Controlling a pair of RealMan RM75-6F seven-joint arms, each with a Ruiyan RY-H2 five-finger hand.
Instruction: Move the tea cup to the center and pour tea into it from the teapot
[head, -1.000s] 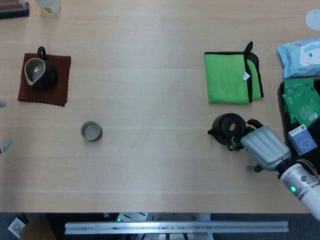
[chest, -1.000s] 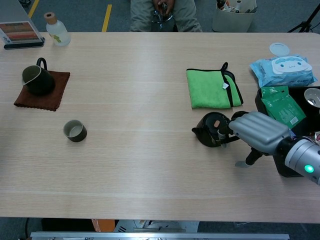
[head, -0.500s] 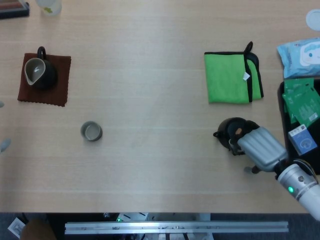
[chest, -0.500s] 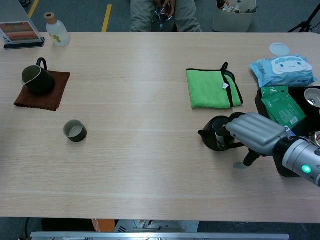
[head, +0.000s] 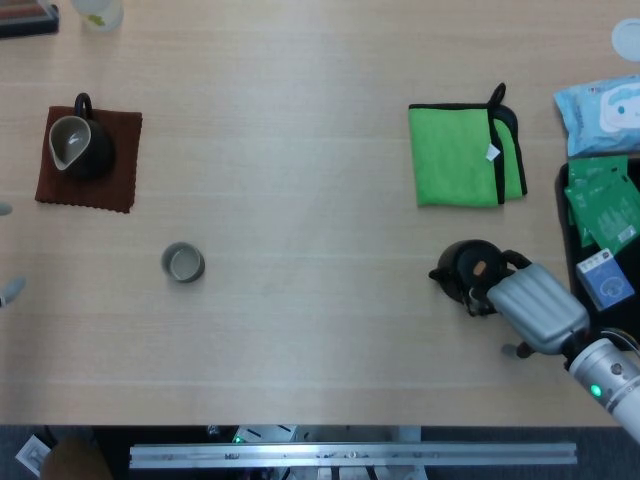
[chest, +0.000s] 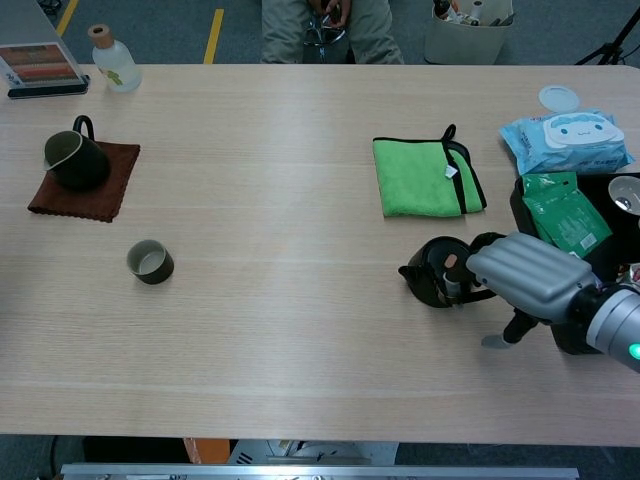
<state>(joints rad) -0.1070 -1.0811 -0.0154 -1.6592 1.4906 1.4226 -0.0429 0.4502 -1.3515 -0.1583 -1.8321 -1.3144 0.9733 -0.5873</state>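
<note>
The dark tea cup stands on the left half of the table, upright and alone. The black teapot sits on the table at the right, spout pointing left. My right hand is just right of it, with its fingers curled around the teapot's handle. Only grey fingertips of my left hand show at the left edge of the head view, well left of the cup; how they are held is hidden.
A dark pitcher stands on a brown mat at the far left. A green cloth lies behind the teapot. A wipes pack and a black tray with green packets crowd the right edge. A bottle stands back left.
The teapot has slid a little to the right and toward the table's front edge with my right hand on it. The cup has not moved.
</note>
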